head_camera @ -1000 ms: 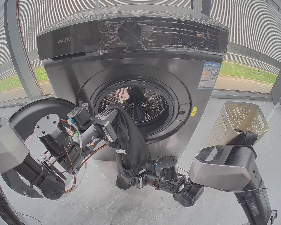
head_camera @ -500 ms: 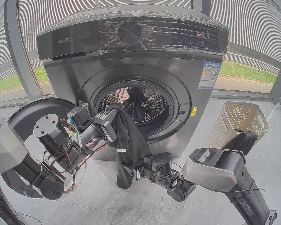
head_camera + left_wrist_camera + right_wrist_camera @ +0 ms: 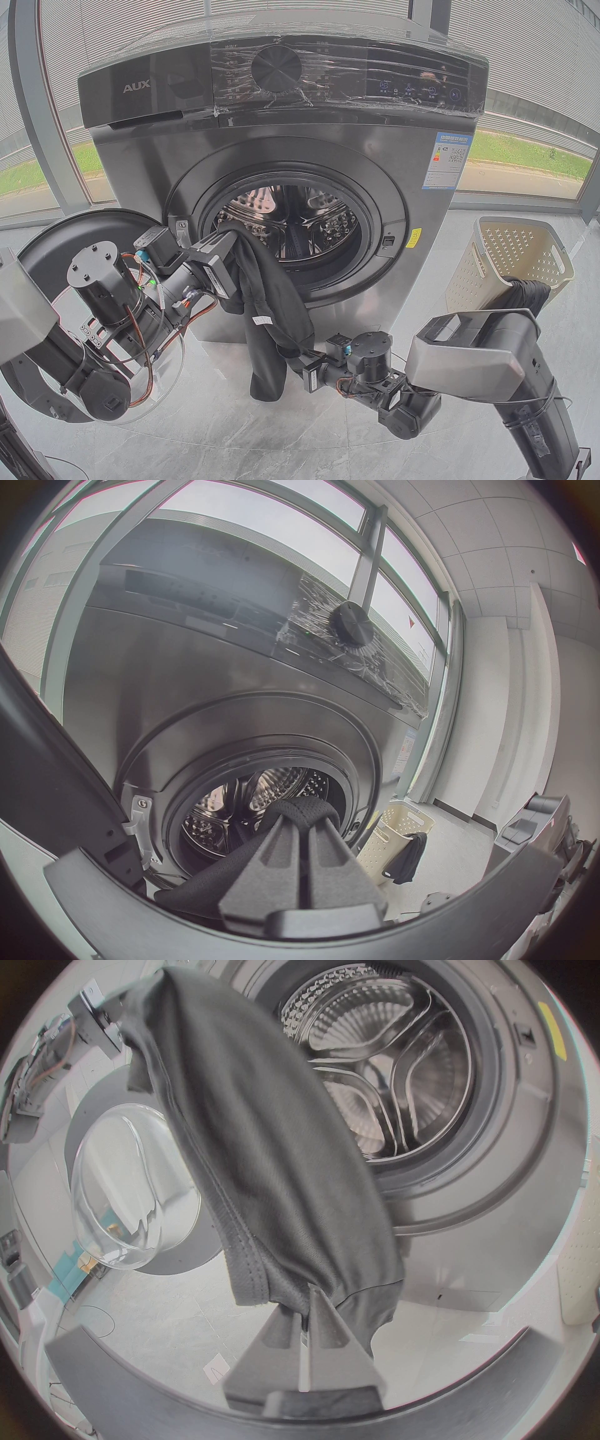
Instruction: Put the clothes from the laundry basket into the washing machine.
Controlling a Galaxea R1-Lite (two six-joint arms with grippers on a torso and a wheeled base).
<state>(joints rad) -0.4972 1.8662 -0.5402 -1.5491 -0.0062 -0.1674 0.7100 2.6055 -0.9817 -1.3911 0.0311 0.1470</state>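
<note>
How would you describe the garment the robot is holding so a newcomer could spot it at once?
Find the grey washing machine. In front of its round opening hangs a black garment, clamped high by the left gripper and lower by the right gripper. The other dark garment merely drapes over the cream laundry basket.

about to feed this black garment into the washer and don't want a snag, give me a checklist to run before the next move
1. Door swung open: ok.
2. Left gripper shut on black garment at the drum mouth: ok.
3. Right gripper shut on the garment's lower part: ok.
4. Garment inside drum: not ok, it hangs outside, in front of the opening.
5. Laundry basket emptied: not ok, dark cloth drapes over its rim.
</note>
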